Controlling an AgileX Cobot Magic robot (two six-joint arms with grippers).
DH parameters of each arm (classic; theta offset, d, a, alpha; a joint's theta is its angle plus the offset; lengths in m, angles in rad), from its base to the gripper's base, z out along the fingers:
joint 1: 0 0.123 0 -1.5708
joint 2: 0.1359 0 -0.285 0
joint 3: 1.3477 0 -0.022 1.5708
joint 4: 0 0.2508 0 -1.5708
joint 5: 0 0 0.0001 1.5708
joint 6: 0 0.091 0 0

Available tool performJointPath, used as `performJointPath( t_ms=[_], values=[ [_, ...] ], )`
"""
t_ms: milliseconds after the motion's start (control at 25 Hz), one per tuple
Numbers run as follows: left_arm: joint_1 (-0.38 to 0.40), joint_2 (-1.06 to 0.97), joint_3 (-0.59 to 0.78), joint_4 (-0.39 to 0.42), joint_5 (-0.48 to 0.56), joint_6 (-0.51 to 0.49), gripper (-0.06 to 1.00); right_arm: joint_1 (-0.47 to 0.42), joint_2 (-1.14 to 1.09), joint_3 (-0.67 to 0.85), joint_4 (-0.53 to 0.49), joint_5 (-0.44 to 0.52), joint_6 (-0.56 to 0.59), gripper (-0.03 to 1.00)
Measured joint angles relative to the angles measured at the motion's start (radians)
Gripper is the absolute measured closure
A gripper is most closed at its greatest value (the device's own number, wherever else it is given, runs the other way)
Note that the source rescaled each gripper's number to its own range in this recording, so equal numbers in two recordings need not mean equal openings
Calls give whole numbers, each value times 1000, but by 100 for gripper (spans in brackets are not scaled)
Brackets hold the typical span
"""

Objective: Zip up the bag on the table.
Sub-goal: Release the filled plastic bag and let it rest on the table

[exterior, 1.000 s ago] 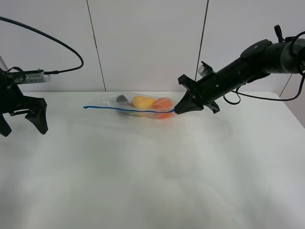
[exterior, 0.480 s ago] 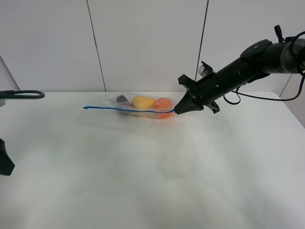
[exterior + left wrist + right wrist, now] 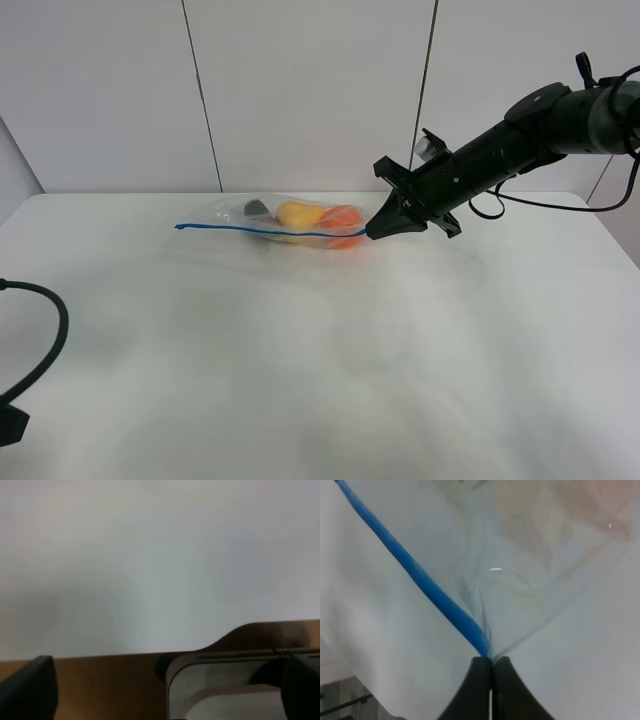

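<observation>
Right gripper [image 3: 372, 232] pinched the blue zipper strip [image 3: 420, 577] at the bag [image 3: 290, 222] end, far-centre on table [image 3: 400, 380]. Left gripper [image 3: 165, 690] spread over the table edge; black cable [image 3: 45, 340] lay near-left.

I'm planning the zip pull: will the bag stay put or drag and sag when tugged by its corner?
The bag is thin, crinkly film, so it will probably sag and wrinkle rather than hold shape. The fruit inside should weigh it down somewhat, though round pieces may roll. The right gripper pinches only the blue zipper strip end, so the smooth table may let it slide.
</observation>
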Motion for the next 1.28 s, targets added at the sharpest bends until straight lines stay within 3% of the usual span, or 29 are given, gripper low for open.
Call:
performJointPath(
  t_ms=[480, 1040, 1280],
  values=[
    [-18, -49, 17, -1, 10, -23, -6, 0, 0, 0, 0, 0, 0, 97],
    [-18, -610, 19, -1, 8, -26, -6, 0, 0, 0, -1, 1, -1, 97],
    [7, -699, 22, -1, 9, -26, -6, 0, 0, 0, -1, 1, -1, 97]
  ],
)
